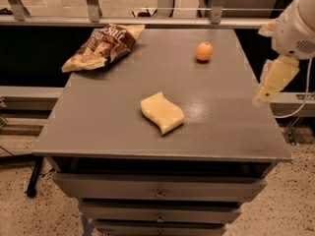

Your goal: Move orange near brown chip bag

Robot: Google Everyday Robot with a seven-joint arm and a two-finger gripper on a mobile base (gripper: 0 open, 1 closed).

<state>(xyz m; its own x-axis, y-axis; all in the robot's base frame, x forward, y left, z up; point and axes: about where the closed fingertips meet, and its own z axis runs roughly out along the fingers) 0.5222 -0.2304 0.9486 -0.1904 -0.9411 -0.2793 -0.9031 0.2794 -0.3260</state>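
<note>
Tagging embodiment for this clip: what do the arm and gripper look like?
The arm is a white, rounded, glossy shell with a small dotted vent patch. Below it the gripper, at the right edge of view just off the table, is a pale cream, blocky, tapering piece. A thin light cable loops down beside it. No markings or logos show.

Only legible text: "Salt" in white lettering, on the far end of the brown chip bag (pixel 101 47), which lies at the far left corner of the table (pixel 226 127). Any other print on that bag is too blurred to read. The gripper (pixel 272 82) hangs just off the table's right edge, about mid-depth, with no marking on it that I can make out.
</note>
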